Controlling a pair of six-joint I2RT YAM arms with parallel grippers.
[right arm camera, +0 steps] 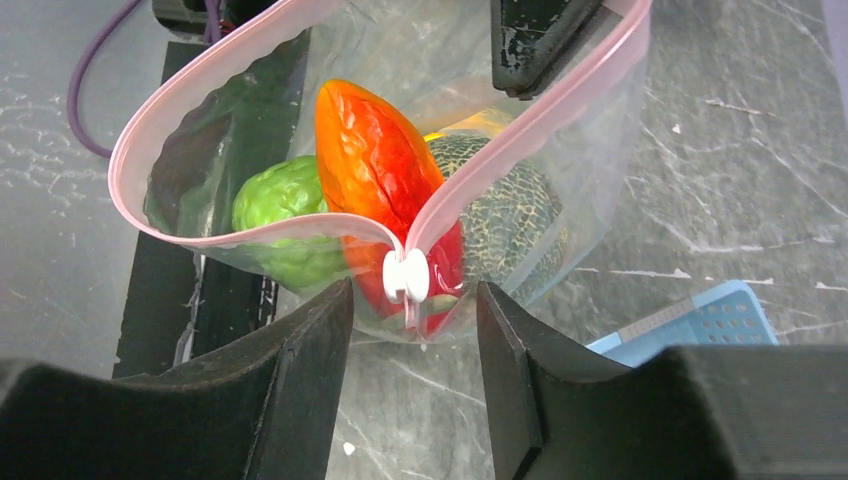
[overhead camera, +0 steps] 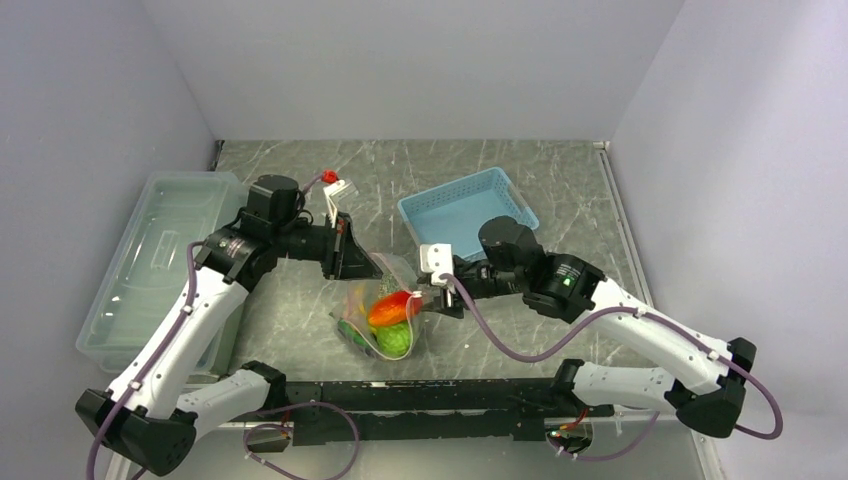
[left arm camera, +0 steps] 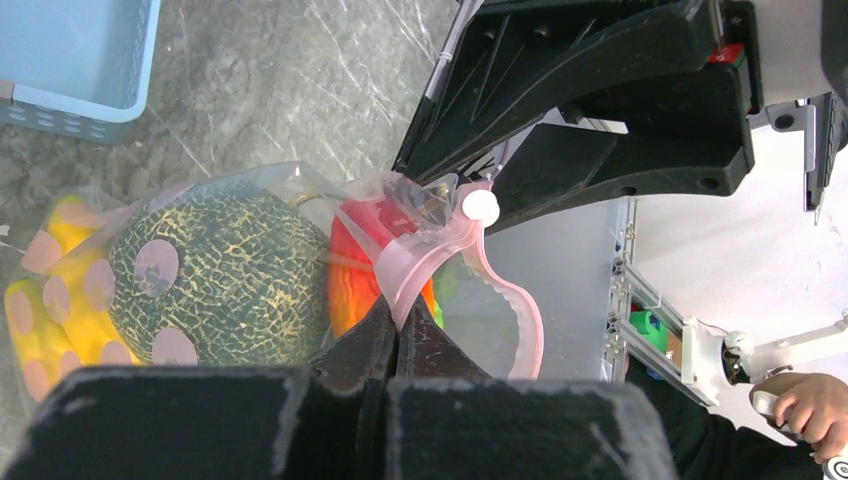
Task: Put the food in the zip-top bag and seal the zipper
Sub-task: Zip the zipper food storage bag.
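Note:
The clear zip-top bag hangs between my two grippers, its mouth open. It holds a red-orange fruit, a lime-green fruit, a dark green round fruit and a yellow banana. My left gripper is shut on one end of the pink zipper; it also shows in the top view. My right gripper is open at the other end. The zipper's white slider sits just at the fingertips, between them, untouched. A thin green vegetable is visible in the top view.
A light-blue basket stands behind the right gripper. A large translucent bin lies at the left. A black rail runs along the near edge. A person's hand shows off the table in the left wrist view.

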